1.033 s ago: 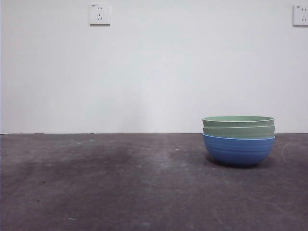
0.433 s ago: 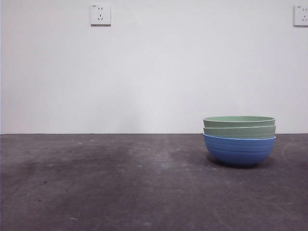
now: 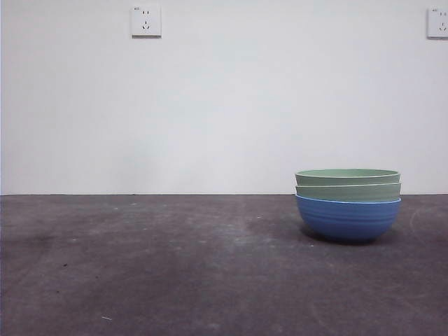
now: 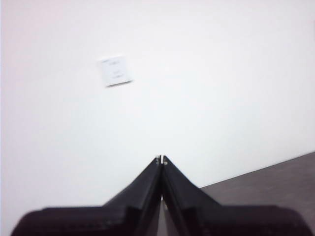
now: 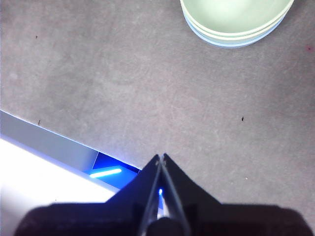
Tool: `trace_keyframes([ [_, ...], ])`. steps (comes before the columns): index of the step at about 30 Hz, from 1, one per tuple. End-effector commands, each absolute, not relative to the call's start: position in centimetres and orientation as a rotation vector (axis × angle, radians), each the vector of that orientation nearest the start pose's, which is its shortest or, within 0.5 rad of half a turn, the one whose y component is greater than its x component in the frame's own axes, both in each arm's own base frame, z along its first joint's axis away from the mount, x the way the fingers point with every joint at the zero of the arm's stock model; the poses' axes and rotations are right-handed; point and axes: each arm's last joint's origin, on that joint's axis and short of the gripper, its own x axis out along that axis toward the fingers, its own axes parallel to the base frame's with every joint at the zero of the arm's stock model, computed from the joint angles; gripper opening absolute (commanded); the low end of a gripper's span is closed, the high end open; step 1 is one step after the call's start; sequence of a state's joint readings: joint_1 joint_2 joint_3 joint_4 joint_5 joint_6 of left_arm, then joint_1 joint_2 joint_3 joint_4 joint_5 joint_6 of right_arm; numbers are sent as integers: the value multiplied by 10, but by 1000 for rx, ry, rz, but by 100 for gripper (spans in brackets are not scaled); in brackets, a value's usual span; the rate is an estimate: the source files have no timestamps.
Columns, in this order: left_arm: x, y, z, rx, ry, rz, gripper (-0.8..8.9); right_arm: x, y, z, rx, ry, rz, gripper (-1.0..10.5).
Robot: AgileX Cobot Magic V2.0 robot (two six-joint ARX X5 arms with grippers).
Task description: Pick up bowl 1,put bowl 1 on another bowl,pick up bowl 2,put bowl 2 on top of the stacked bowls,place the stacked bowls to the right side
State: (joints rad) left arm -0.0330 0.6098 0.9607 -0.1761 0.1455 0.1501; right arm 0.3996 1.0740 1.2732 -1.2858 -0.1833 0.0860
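The stacked bowls stand on the table's right side in the front view: a blue ribbed bowl [image 3: 348, 219] at the bottom with two pale green bowls [image 3: 348, 190] [image 3: 347, 176] nested in it. From above, the right wrist view shows the stack [image 5: 236, 19] some way off from my right gripper [image 5: 161, 157], which is shut and empty over bare table. My left gripper [image 4: 161, 159] is shut, empty, and faces the white wall. Neither gripper appears in the front view.
Dark grey table [image 3: 175, 266] runs to a white wall with two sockets [image 3: 145, 21] [image 3: 437, 22]. The right wrist view shows the table's edge [image 5: 49, 140] with a blue light [image 5: 106, 172] below it.
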Motion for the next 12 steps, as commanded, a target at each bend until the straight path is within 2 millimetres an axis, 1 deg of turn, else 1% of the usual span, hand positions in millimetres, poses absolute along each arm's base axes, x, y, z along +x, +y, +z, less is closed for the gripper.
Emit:
trace_keyframes([
  [1, 108, -2, 360, 169, -144, -87, -4, 152, 70, 355, -41, 1122, 470, 2],
  [5, 102, 1, 306, 168, -127, -34, -4, 152, 70, 355, -41, 1122, 470, 2],
  [7, 101, 1, 282, 167, -110, -22, -3, 152, 70, 355, -41, 1122, 470, 2],
  [10, 100, 2, 249, 163, -64, 4, -4, 152, 70, 355, -41, 1122, 470, 2],
  [12, 101, 2, 231, 159, -34, 8, -4, 152, 70, 355, -41, 1122, 470, 2],
])
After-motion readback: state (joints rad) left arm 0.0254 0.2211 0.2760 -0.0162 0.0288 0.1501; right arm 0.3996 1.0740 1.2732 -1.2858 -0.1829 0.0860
